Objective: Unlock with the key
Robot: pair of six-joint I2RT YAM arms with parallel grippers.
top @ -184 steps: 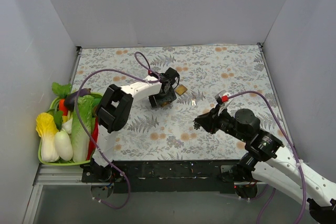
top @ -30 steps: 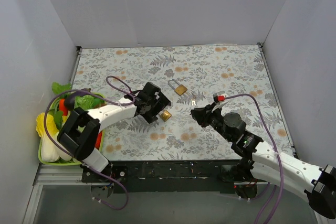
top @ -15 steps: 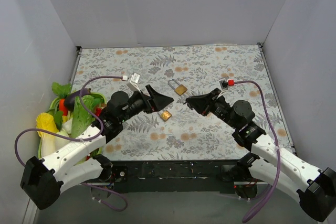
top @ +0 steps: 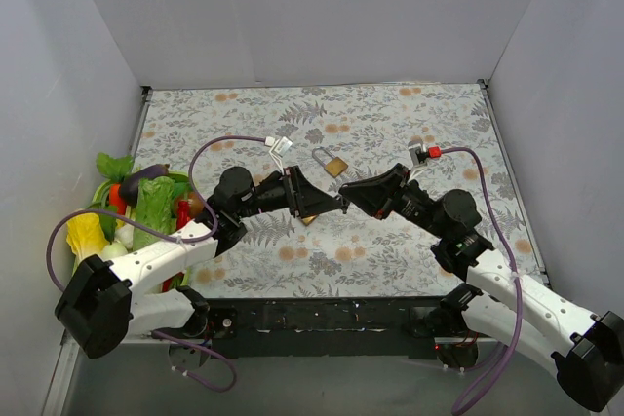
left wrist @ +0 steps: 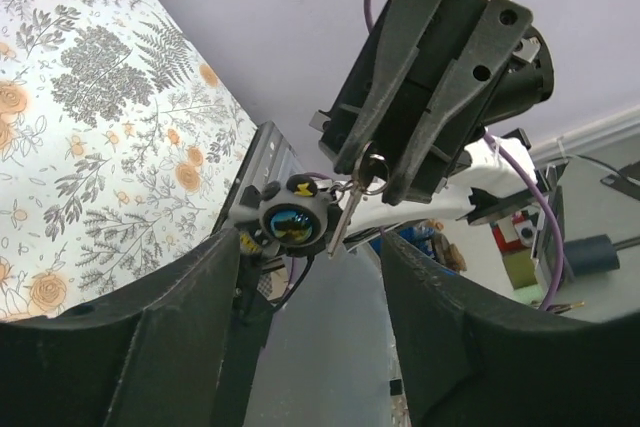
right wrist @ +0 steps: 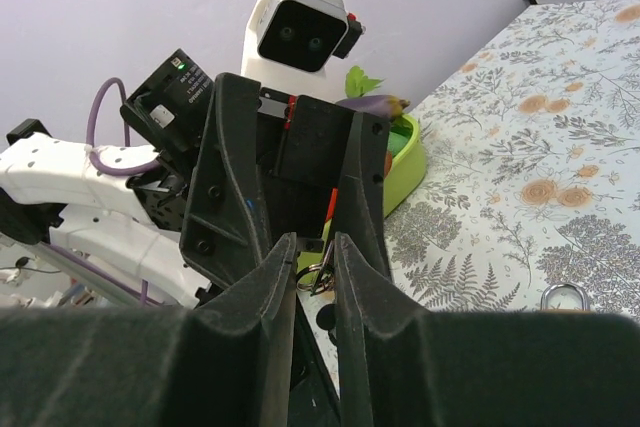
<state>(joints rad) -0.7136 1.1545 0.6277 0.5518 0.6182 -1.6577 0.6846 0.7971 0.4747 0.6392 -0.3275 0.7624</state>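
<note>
A brass padlock [top: 332, 162] with a silver shackle lies on the floral table [top: 409, 124], just beyond both grippers. My right gripper [top: 352, 192] is shut on a small silver key on a ring, which hangs between its fingertips in the right wrist view [right wrist: 318, 274] and the left wrist view [left wrist: 346, 209]. My left gripper [top: 330, 205] is open and empty. It points straight at the right gripper, tips almost meeting above the table. Its fingers [right wrist: 232, 177] frame the key in the right wrist view.
A small brass piece [top: 308, 219] lies on the table under the left gripper. A green tray [top: 90, 299] of vegetables stands at the left edge. Grey walls close in the table on three sides. The padlock's shackle [right wrist: 565, 297] shows at the lower right of the right wrist view.
Both arms have reached towards each other; the left gripper has moved right and the right gripper has lifted slightly, so their tips now nearly meet. The padlock has not moved.
</note>
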